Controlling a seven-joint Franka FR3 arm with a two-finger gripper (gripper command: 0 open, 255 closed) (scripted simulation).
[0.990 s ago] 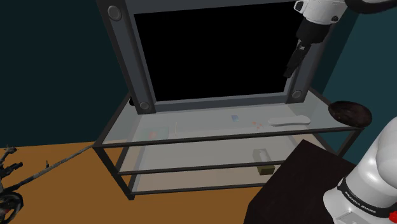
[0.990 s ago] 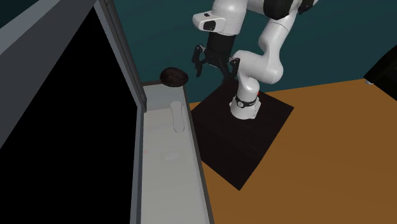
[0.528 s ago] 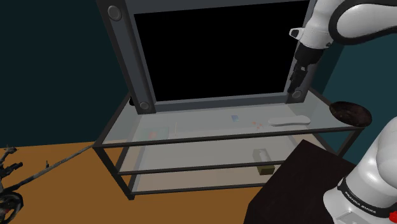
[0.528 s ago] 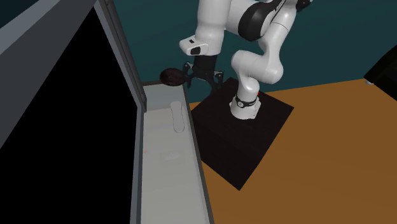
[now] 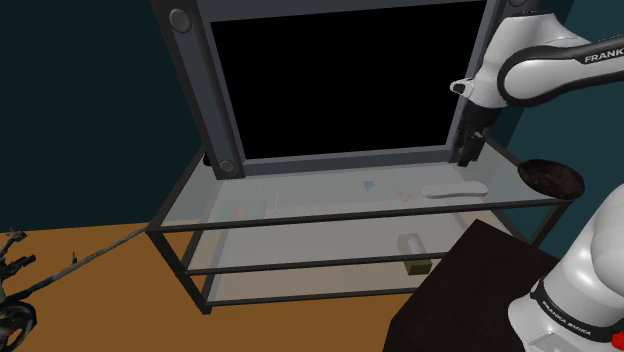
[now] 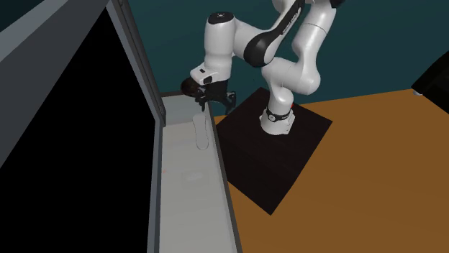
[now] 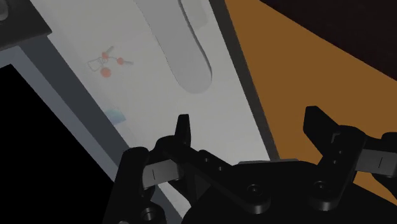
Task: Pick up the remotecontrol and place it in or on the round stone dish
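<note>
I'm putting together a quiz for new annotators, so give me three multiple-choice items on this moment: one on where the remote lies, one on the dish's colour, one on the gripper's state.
1. Where does the remote control lie?
A on the lowest shelf
B on the stand's glass top
C on the floor

2. What colour is the round dish?
A white
B orange
C dark, near black

3. How is the gripper?
A open, holding nothing
B shut on the remote control
C shut on the round dish

Answers:
1 B, the pale remote control lies flat on the glass top in front of the screen.
2 C, the round dish at the stand's end is dark.
3 A, the wrist view shows the fingers standing apart with nothing between them.
</note>
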